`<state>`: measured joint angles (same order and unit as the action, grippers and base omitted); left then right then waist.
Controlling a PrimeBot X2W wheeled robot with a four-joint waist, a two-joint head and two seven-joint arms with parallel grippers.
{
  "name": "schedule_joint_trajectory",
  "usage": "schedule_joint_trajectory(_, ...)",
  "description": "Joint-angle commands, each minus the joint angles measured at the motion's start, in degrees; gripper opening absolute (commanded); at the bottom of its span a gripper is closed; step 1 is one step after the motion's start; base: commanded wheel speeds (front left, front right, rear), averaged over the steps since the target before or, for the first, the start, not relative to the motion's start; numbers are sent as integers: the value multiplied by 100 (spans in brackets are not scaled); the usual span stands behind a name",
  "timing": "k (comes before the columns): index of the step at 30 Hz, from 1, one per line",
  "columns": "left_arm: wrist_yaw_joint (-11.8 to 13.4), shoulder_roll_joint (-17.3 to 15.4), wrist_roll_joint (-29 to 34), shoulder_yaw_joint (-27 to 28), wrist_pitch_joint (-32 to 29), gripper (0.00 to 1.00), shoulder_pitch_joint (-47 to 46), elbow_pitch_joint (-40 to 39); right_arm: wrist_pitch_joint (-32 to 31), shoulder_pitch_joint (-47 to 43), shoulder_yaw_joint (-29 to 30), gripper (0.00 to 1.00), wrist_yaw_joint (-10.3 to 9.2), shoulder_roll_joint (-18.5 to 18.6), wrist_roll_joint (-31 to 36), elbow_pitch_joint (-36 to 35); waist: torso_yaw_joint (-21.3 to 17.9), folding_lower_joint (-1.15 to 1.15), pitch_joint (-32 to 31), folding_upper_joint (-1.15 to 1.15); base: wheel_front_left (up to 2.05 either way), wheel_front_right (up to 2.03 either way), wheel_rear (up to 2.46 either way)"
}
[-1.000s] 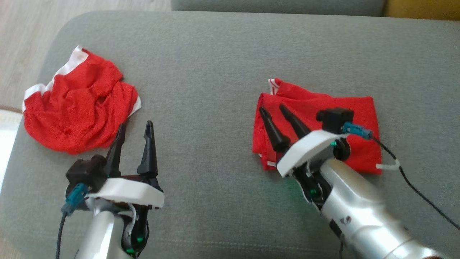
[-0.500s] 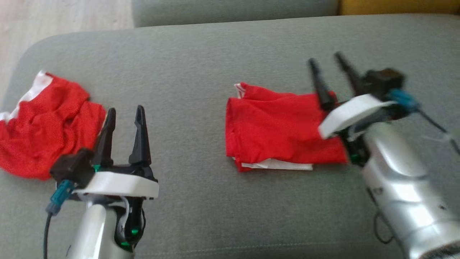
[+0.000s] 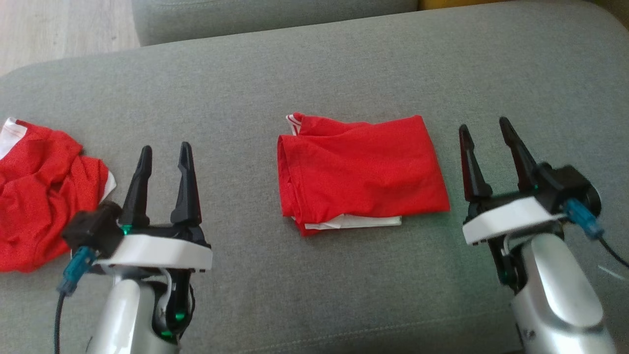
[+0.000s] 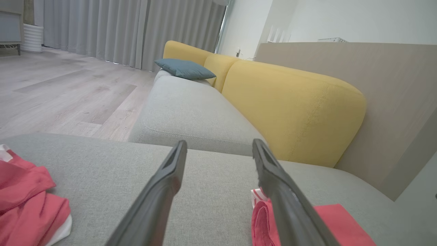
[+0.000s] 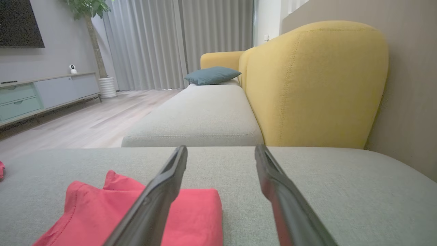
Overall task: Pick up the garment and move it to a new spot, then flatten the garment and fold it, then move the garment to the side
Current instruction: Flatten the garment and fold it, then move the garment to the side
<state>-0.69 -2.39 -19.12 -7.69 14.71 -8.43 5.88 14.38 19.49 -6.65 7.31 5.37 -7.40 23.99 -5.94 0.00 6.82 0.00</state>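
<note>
Flanking folded red fabric garment [image 3: 358, 169] on grey sofa cushion [image 3: 314, 78] with left gripper [image 3: 165, 146] and right gripper [image 3: 483, 123], fingers spread, gripping nothing.

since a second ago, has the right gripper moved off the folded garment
Yes: the right gripper left the folded garment and now stands off its right edge, over the cushion.

No readable text anywhere, folks

Looked over the folded red garment [image 3: 361, 169] and the crumpled red garment [image 3: 39, 196]: plain cloth with white trim, no logo, number or tag I can make out. The teal plug [image 3: 74, 268] at the left wrist has nothing legible on it, and the little white gadget [image 5: 72, 68] on the sideboard [image 5: 44, 92] is way too small to read any brand.
</note>
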Motion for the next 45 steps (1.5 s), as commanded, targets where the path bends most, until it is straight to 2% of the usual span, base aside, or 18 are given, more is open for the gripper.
schedule_joint_trajectory(1,-41,-49,74,207,29,100,-73,-120,62,-111,45,100,18,-128,53,-307,-25,0,15,0,0,0,0)
schedule_joint_trajectory(9,-46,-49,126,235,29,100,107,-68,62,-514,180,100,18,-238,127,-556,-35,0,63,0,0,0,0)
schedule_joint_trajectory(21,-73,-49,140,192,29,100,7,-23,62,-481,172,100,18,-248,-60,-483,104,0,194,0,0,0,0)
schedule_joint_trajectory(24,-90,-49,143,147,29,100,-42,-1,24,-388,171,100,18,-248,-142,-252,175,0,313,0,0,0,0)
schedule_joint_trajectory(27,-110,-49,155,109,29,100,-103,16,-58,-220,172,100,18,-248,-498,51,256,0,469,0,0,0,0)
schedule_joint_trajectory(34,-149,-49,200,-16,29,100,-313,68,-220,312,163,100,18,-248,-993,1010,501,0,865,0,0,0,0)
schedule_joint_trajectory(44,-206,-49,310,32,29,100,-527,129,-196,985,-92,100,18,-249,-1112,2179,606,0,1183,0,0,0,0)
schedule_joint_trajectory(45,-212,-49,323,38,29,100,-538,131,-184,1046,-114,59,18,-249,-1107,2267,597,0,1196,0,0,0,0)
